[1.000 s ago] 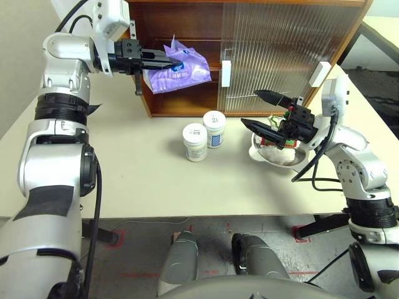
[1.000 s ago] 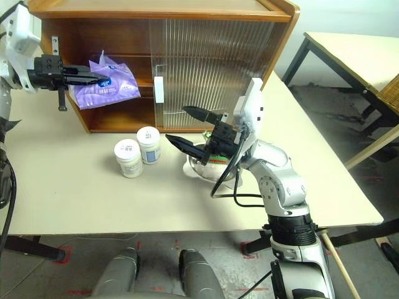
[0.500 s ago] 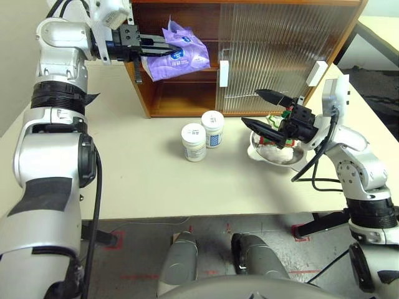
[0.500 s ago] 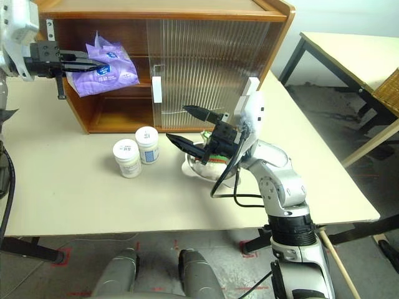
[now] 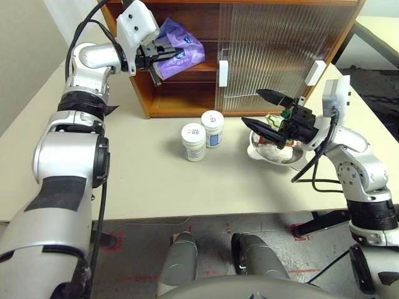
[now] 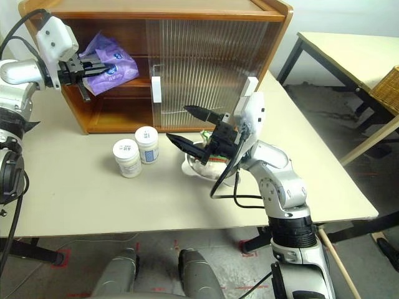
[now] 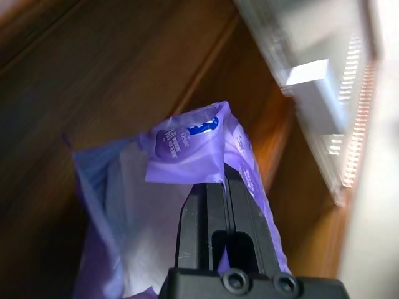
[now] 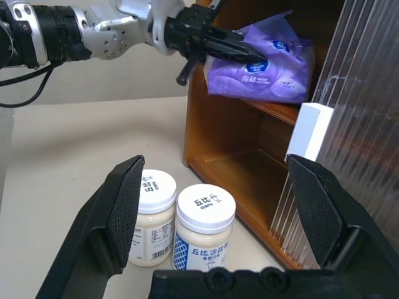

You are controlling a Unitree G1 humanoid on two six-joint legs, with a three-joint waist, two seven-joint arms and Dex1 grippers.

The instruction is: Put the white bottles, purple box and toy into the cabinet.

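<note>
One cabinet [image 5: 280,56] to anchor everything: left bay open, ribbed doors slid across the right.
Inside that open bay, on the upper shelf, purple box [image 5: 181,50], pinched near its edge by the left tool [image 5: 167,51], fingers clamped together on the wrap.
Soft, light and pillow-like by the look; likely to sag and crumple, with a slick film, so best taken at a seam or corner fold, as here.
In front of the cabinet, on the tabletop [image 5: 143,168], two white bottles [image 5: 194,141] touching side by side, upright.
Probably rigid and light; smooth walls, so better gripped around the body below the lid than by the lid itself.
Right of the bottles, near the closed doors, toy [image 5: 274,151] in a steel bowl [image 5: 293,159]; plush, squashable, hard to damage.
Just above the bowl, right tool [image 5: 267,112], fingers wide apart, holding nothing.

From the left wrist: pinch on the folded purple film shown close, both fingers pressed shut.
From the right wrist: bottle labels and lids plain, plus the pack over the shelf edge.
</note>
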